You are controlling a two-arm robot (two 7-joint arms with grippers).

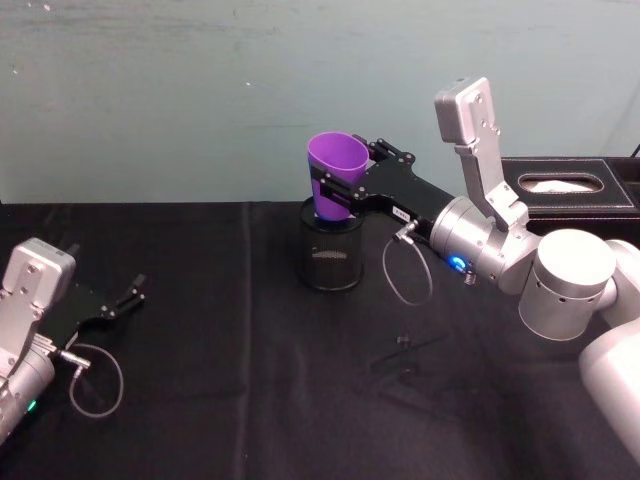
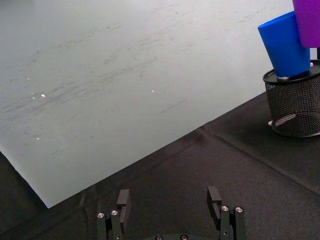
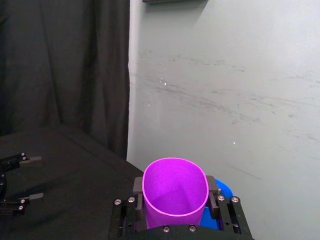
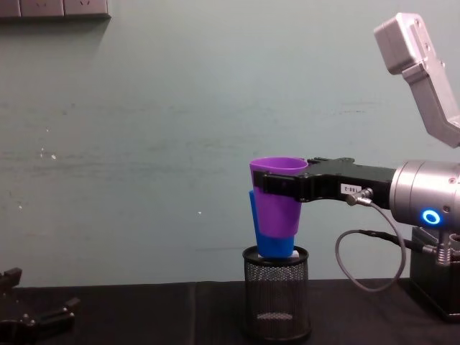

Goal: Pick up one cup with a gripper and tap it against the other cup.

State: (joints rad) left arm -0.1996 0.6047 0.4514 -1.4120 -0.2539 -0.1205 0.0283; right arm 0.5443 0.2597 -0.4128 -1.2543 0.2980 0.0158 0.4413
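My left end effector (image 2: pixel 169 202) is over the black tabletop (image 2: pixel 200 170), its fingers spread apart with nothing between them, well apart from the black mesh pen holder (image 2: pixel 295 107). That holder stands on the tabletop near the pale wall (image 2: pixel 125 75). The blue cup (image 2: pixel 284 45) stands on top of the holder. The purple cup (image 2: pixel 307 20) is above the holder, overlapping the blue cup's upper edge; whether they touch I cannot tell.

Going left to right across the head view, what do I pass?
left gripper → purple cup → black tissue box
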